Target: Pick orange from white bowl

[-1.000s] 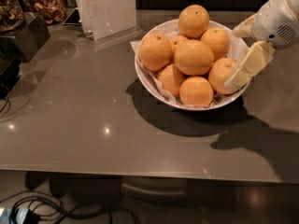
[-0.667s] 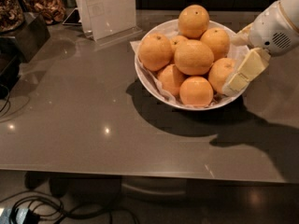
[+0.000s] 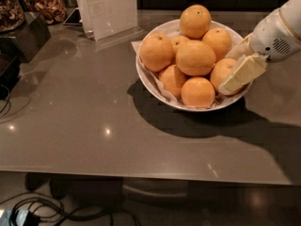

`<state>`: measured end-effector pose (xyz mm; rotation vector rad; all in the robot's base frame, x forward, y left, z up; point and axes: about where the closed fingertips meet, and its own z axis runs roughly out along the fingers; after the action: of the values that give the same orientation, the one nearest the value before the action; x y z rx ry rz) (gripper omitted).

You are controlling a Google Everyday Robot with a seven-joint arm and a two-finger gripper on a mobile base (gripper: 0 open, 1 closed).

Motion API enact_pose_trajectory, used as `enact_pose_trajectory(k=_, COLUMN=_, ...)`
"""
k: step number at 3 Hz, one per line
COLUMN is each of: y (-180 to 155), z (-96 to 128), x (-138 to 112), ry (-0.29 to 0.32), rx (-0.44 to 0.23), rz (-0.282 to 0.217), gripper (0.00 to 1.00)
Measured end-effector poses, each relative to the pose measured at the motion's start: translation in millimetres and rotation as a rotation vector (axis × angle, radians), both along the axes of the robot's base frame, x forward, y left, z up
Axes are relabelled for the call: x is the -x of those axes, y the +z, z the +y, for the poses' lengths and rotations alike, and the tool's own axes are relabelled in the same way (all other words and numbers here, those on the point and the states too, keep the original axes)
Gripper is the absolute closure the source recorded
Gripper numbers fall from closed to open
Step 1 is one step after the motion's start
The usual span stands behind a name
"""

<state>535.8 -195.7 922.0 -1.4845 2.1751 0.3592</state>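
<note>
A wide white bowl [image 3: 149, 81] lined with crinkled white paper stands on the grey counter and holds several large pale oranges. One orange [image 3: 195, 20] sits on top of the pile. My gripper [image 3: 238, 60] comes in from the right edge, at the bowl's right rim. It is open, with its cream fingers [image 3: 244, 71] on either side of the right flank of the rightmost orange [image 3: 220, 72]. The near finger overlaps that orange's right side. The orange rests in the bowl.
The grey counter [image 3: 94, 126] runs to a front edge near the bottom. A white sign holder [image 3: 108, 8] stands at the back left of the bowl. Jars of dried food [image 3: 44, 4] and a dark box [image 3: 23, 36] are at the far left. Cables lie on the floor below.
My gripper has moved a little left and down over the bowl's right rim, against the rightmost orange. The oranges and bowl have not moved.
</note>
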Motion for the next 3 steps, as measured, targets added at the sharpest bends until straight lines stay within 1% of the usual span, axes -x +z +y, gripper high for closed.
enact_pose_trajectory(k=1, y=-0.1, z=0.0, x=0.0, ry=0.0, rx=0.0, rz=0.0, gripper=0.31)
enact_pose_trajectory(k=3, y=-17.5, z=4.4, x=-5.1, ry=0.01, rx=0.007, rz=0.047, gripper=0.27)
